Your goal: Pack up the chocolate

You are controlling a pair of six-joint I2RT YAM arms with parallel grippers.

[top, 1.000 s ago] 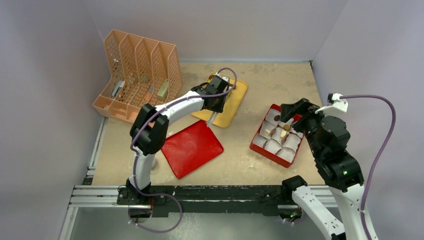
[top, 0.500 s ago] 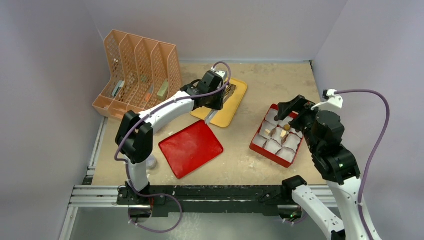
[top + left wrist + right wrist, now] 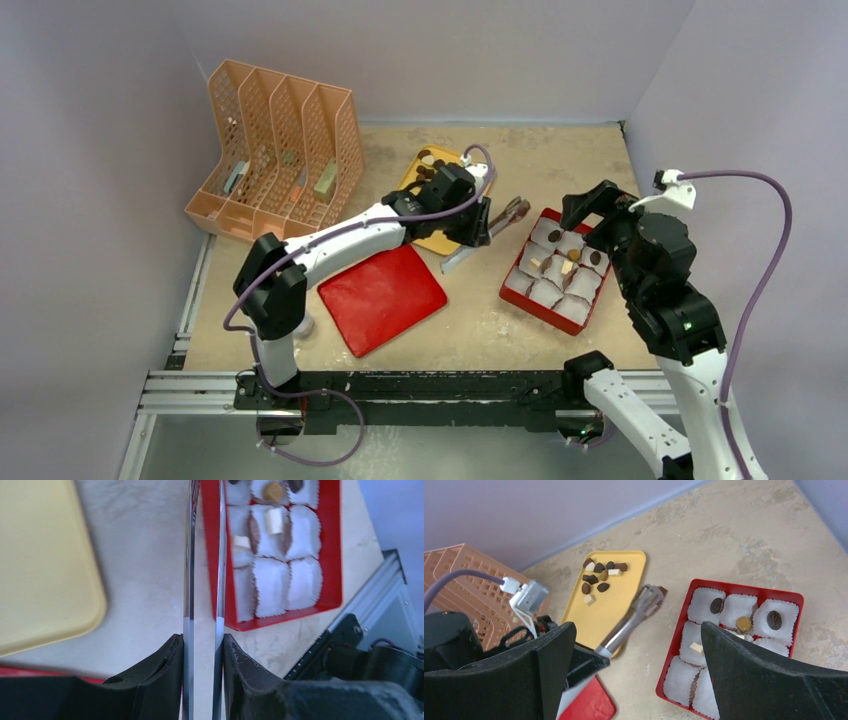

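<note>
The left claw is clamped on tongs whose tips, perhaps pinching a brown piece, hang between the yellow tray, where most chocolate lies, and the red box holding a few pieces, while the right claw gapes wide above the bench.

Hidden or unreadable, for you to note:
- Tongs pinched in your left tool: tips cut off at the frame's top, ahead of it.
- Dark speck at those tips: too small to name.
- Red box, ahead-right of that tool: far row cropped.
- Orange rack: contents too small to identify.
</note>
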